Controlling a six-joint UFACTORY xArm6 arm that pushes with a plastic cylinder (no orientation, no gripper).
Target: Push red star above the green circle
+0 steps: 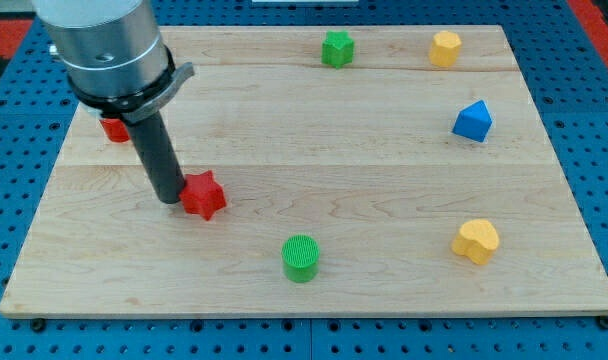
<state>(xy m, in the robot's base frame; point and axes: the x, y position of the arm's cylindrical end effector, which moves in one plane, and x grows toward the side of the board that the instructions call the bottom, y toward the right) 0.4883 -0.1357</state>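
Closest to the bottom edge of the wooden board (404, 290) sits the ribbed green circle block (301, 258), roughly mid-width, with a yellow heart-shaped block (476, 241) off toward the bottom right corner. Further up and left, the red star block (203, 195) has my tip (172, 200) pressed right against its left side, no gap I can see. Makes sense, since the star needs shoving rightward to land above the circle. Blue, green, yellow and another red block sit further back, out of the way.

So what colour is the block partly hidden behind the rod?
Red, in the camera view; shape unclear.
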